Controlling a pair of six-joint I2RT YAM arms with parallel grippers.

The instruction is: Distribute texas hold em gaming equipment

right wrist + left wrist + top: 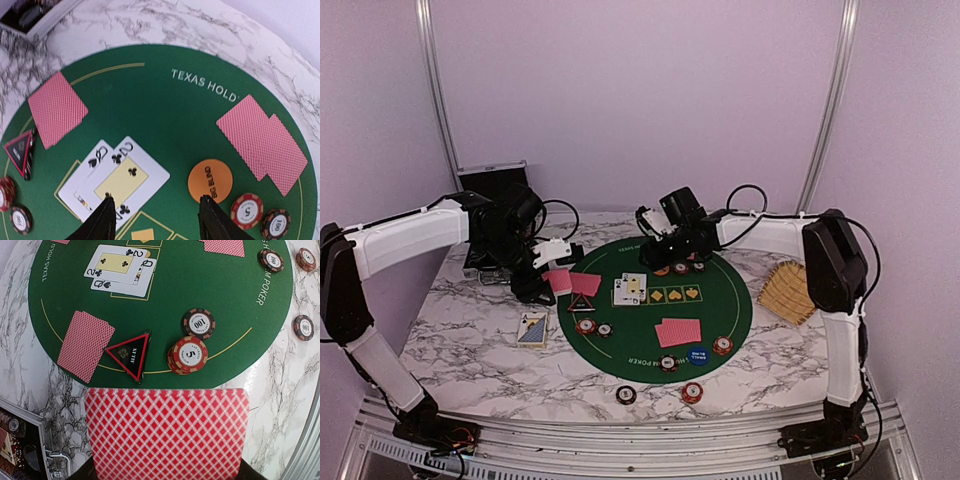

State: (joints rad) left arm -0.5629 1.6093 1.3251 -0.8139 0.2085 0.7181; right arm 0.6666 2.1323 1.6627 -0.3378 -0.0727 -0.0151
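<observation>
The left gripper (167,472) is clamped on pink-red-backed playing cards (167,430) above the bench (280,390). The right gripper (157,220) hangs jaws apart, holding nothing, above face-up cards (120,175) and an orange button (210,180).

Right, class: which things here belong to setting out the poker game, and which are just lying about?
For the job: cards, chips, orange button, blue button, triangular marker, case.
Lying about: woven mat.
</observation>
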